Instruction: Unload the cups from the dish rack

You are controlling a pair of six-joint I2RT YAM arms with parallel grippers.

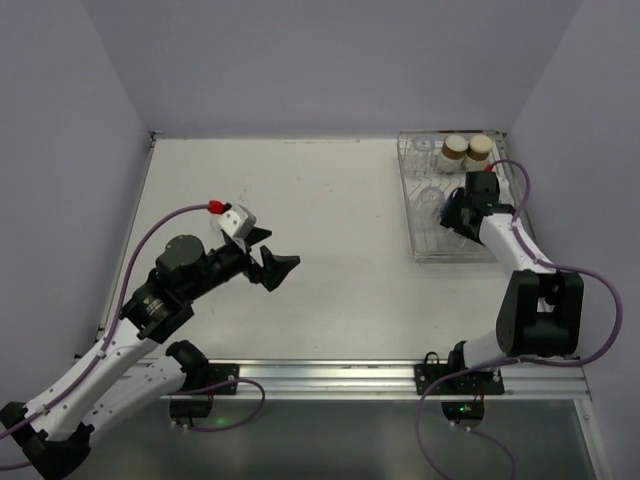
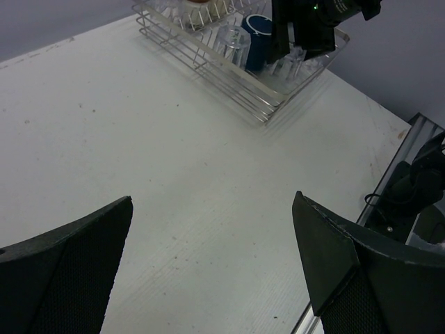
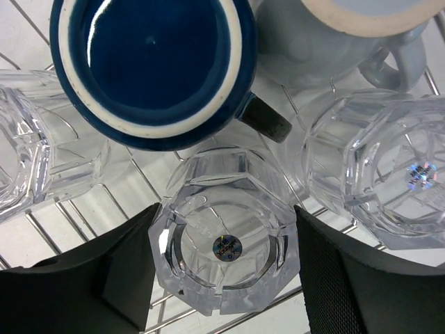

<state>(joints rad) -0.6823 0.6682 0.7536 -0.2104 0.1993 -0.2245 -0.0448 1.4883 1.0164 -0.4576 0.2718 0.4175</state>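
The silver wire dish rack (image 1: 412,235) stands at the table's far right. Two cream cups with brown bands (image 1: 467,150) sit at its back. In the right wrist view an upturned clear glass tumbler (image 3: 226,243) stands on the rack wires, and my right gripper (image 3: 226,268) is shut on it, one finger against each side. A dark blue mug (image 3: 149,62) sits just beyond it, with a pale mug (image 3: 327,42) and more tumblers (image 3: 389,174) beside it. My left gripper (image 1: 272,258) hovers open and empty over the middle of the table.
The rack's raised wire sides (image 2: 229,97) surround the cups closely. A metal rail (image 1: 330,372) runs along the near table edge. White walls close in the back and both sides.
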